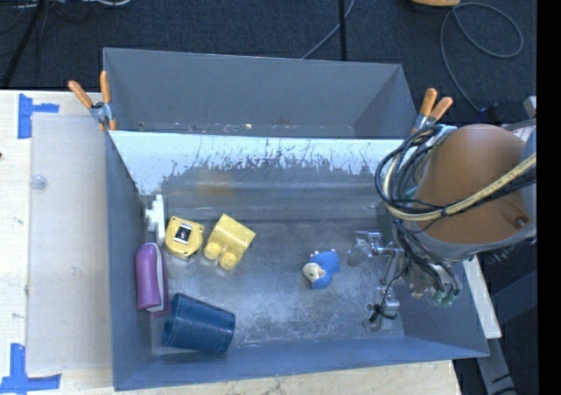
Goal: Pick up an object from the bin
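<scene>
Picking step: you are ahead of the grasp; nothing is lifted and every item lies on the floor of the bin (263, 176).
Next move: in my judgement, you shift the tool (379, 281) left until its fingers straddle one thing, lower it almost to the metal, then clench.
Left wall: a purple bottle (149, 276) lies along it with a small white piece (155, 213) just above. They sit too tight to the wall for an easy straddle.
Front-left corner: a dark blue cup (200, 325) lies on its side, touching or nearly touching the bottle's foot. It is close to the front wall and, I judge, likely to roll.
Left of middle: a yellow tape measure (182, 237) and a yellow block (230, 240) lie just beside each other, so a finger between them would be cramped.
Middle floor: bare, which gives you the open room for travel.
Likely pick: a small blue figure (323, 268) with a pale head lies right of middle, alone with free floor all round. It is just left of the tool and apart from it.
Tool state: released, the fingers spread apart with nothing between them, low over the right end of the floor.
Right edge: the right wall slopes close behind the tool, so move leftward rather than back.
</scene>
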Controlling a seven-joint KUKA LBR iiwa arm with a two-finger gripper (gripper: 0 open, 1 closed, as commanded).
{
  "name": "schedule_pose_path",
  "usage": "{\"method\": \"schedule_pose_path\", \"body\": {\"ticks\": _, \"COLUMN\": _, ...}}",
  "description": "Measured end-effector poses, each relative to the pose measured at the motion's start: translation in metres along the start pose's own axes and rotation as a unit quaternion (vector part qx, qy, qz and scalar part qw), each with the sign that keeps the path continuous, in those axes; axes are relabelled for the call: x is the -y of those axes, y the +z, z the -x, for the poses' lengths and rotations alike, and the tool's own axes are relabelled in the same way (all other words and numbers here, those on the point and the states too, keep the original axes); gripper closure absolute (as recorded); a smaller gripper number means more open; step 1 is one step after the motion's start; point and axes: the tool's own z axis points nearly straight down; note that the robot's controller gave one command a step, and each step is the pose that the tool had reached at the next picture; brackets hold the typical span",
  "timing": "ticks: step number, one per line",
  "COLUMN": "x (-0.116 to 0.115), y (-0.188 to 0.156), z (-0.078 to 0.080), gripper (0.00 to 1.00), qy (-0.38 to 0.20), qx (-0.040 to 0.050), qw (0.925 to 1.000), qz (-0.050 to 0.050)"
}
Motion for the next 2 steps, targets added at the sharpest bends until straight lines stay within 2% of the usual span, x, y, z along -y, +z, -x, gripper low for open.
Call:
{"method": "schedule_pose_path", "body": {"ticks": 1, "x": 0.0, "y": -0.004, "z": 0.001, "gripper": 0.0, "qy": -0.001, "qx": 0.0041, "qw": 1.0, "qz": 0.0}}
{"method": "schedule_pose_path", "body": {"ticks": 2, "x": -0.007, "y": 0.019, "z": 0.048, "gripper": 0.0, "qy": -0.112, "qx": 0.0045, "qw": 0.9937, "qz": -0.001}}
